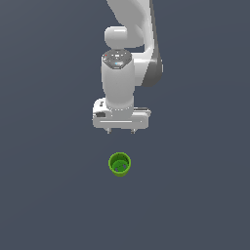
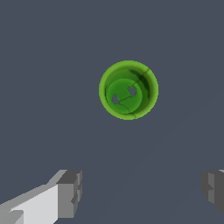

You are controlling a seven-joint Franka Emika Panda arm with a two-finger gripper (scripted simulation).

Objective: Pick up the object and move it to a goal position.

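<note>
The green cup (image 1: 119,164) stands upright on the counter (image 1: 44,195), below the wide-spread, empty gripper (image 1: 120,131), not touching it.

**No readable text**

No words, labels, brands or numbers can be read anywhere. The green cup (image 1: 119,164) bears only two small grey marks on its inner floor, which are not letters; the white gripper (image 1: 120,131) above it is plain.

One green cup (image 1: 119,164); one arm (image 1: 128,53); two fingers (image 2: 69,193).
</note>
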